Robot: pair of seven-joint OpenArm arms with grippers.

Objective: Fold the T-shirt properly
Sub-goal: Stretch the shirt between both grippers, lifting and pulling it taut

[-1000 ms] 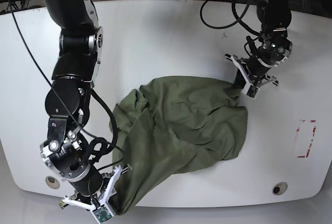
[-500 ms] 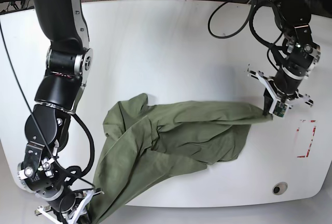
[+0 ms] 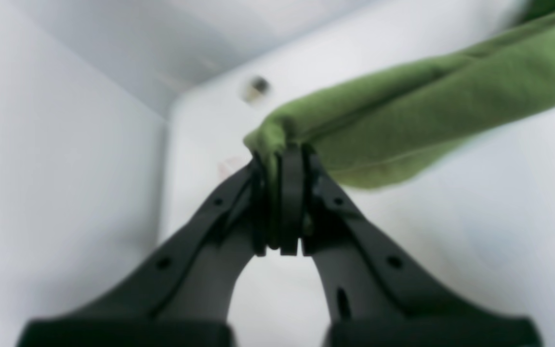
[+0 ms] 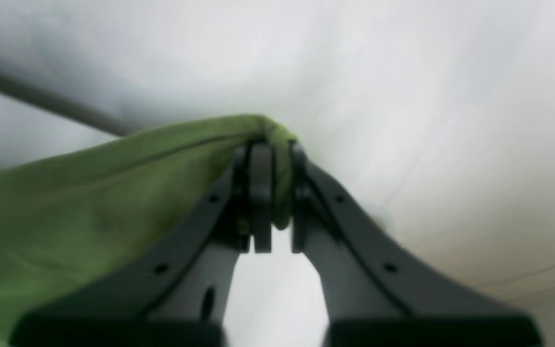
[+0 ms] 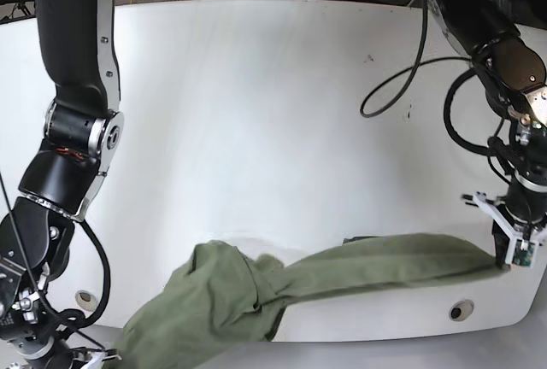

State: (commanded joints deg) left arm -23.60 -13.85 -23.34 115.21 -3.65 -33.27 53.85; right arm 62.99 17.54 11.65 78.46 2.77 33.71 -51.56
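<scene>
The olive-green T-shirt (image 5: pixel 359 271) lies stretched in a long band along the table's front edge. It is bunched at the lower left (image 5: pixel 205 309) and hangs partly over the edge there. My left gripper (image 5: pixel 502 260) is shut on the shirt's right end. In the left wrist view, the left gripper (image 3: pixel 282 159) pinches a fold of the T-shirt (image 3: pixel 427 106). My right gripper (image 4: pixel 268 149) is shut on another fold of the T-shirt (image 4: pixel 89 202). In the base view it sits at the bottom left corner, mostly cut off.
The white table (image 5: pixel 256 113) has a round hole near the front right (image 5: pixel 461 310) and another at the front left (image 5: pixel 84 298). Black cables (image 5: pixel 402 70) loop off the left arm over the table's far right. The right arm (image 5: pixel 73 138) stands along the left side.
Both grippers have moved toward the table's front edge and farther apart. The shirt went with them, from a loose heap mid-table to a stretched band at the front.
</scene>
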